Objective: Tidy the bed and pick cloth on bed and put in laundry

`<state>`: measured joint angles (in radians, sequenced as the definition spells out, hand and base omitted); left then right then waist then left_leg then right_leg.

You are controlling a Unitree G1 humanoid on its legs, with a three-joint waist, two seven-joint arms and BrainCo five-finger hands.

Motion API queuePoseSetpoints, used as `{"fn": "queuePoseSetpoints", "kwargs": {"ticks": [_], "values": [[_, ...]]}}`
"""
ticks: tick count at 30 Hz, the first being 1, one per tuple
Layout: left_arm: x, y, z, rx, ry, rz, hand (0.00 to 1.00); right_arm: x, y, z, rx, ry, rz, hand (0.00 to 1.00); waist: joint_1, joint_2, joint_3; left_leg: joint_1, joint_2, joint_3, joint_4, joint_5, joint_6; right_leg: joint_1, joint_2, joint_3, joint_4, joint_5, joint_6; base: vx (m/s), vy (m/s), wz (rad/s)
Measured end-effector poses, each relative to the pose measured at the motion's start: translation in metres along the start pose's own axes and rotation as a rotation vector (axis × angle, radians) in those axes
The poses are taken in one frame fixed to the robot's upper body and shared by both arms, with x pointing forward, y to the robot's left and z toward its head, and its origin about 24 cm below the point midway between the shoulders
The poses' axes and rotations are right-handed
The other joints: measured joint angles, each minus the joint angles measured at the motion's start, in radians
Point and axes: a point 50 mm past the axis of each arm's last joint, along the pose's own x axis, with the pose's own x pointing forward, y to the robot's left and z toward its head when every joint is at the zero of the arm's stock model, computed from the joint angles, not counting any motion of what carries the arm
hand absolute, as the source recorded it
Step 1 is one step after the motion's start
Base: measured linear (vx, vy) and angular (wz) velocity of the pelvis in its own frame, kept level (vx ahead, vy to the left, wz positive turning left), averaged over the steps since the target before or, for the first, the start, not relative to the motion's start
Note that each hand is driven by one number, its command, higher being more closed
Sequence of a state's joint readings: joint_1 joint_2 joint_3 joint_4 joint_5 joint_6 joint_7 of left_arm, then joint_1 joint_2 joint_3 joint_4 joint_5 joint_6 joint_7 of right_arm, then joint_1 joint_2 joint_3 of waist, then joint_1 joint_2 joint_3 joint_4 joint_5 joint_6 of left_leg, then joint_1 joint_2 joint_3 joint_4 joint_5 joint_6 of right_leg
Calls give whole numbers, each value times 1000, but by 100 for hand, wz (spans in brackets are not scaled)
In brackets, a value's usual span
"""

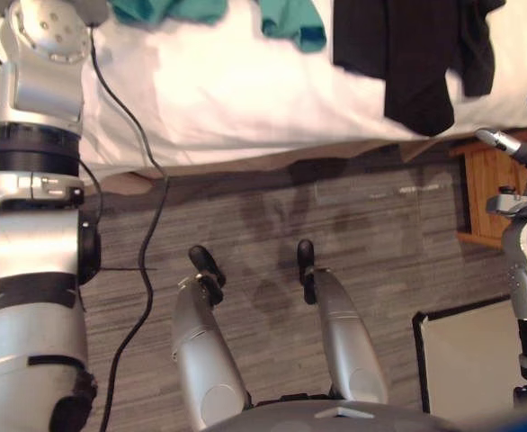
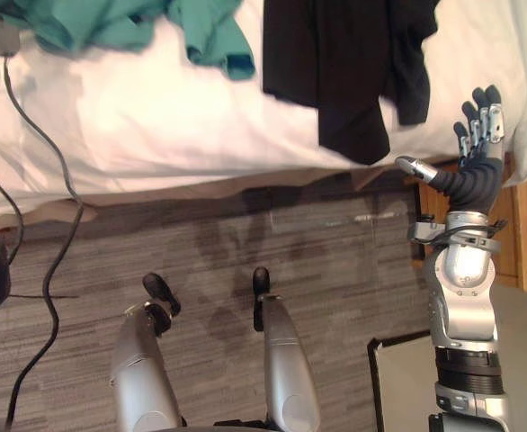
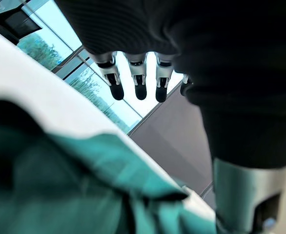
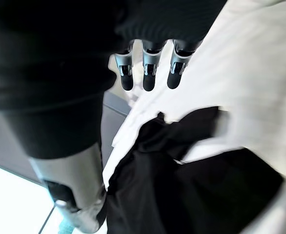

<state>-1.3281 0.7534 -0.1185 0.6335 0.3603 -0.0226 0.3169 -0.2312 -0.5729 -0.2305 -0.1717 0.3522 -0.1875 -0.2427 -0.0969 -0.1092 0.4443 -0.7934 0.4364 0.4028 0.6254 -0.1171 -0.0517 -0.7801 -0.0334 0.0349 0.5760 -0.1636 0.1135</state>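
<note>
A black cloth (image 2: 335, 63) and a teal cloth (image 2: 75, 22) are seen lying on the white bed (image 2: 156, 126), the black one draped over its edge, while the right hand (image 2: 477, 144) is held near it with fingers straight and empty, and the left hand (image 3: 139, 80) is shown straight-fingered over the teal one.

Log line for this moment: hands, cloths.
left hand open, by teal cloth | right hand open, raised beside black cloth | both cloths on bed, black one draped over edge | nothing grasped
</note>
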Motion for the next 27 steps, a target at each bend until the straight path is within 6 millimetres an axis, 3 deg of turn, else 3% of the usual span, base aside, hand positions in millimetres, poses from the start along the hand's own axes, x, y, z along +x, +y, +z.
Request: {"fn": "queuePoseSetpoints", "kwargs": {"ticks": [5, 6, 11, 17, 22, 26, 27], "values": [[11, 10, 9, 102, 19, 53, 0, -1, -2, 21, 56, -106, 23, 0, -8, -8, 20, -57, 13, 25, 11, 1, 2, -87, 2, 16, 23, 4, 1, 19, 12, -15], [15, 14, 13, 137, 16, 73, 100, -1, -4, 23, 84, -112, 30, 0, -8, -8, 22, -66, 16, 30, 8, 6, 6, -98, 9, 16, 24, 5, 1, 29, -13, -7], [26, 19, 26, 278, 7, 36, 100, 5, -11, 34, 130, -170, 54, 0, -9, -13, 24, -105, 9, 34, -26, 39, 4, -153, 9, 11, 24, 18, -11, 6, -4, -1], [35, 33, 33, 425, -30, -77, 100, 28, -3, 61, 96, -311, 50, 0, -22, -13, 30, -116, 0, 57, -63, 65, 14, -177, 1, 20, -25, 66, -1, 3, 24, -6], [26, 21, 39, 293, -93, -182, 100, 52, 4, 90, -84, -407, -4, 0, -27, -11, 30, -92, -38, 80, -122, 91, 37, -149, -25, 22, -92, 111, 15, 18, 57, 7], [0, 3, 30, 134, -159, -343, 100, 71, 27, 107, -211, -430, -8, 0, -18, 16, 25, -59, -83, 82, -171, 110, 50, -111, -61, 16, -130, 130, 24, 26, 68, 19], [-11, -3, 24, 59, -167, -395, 100, 76, 34, 110, -268, -422, -3, 0, -15, 37, 22, -55, -94, 78, -184, 116, 57, -98, -75, 2, -140, 131, 26, 34, 91, 28]]}}
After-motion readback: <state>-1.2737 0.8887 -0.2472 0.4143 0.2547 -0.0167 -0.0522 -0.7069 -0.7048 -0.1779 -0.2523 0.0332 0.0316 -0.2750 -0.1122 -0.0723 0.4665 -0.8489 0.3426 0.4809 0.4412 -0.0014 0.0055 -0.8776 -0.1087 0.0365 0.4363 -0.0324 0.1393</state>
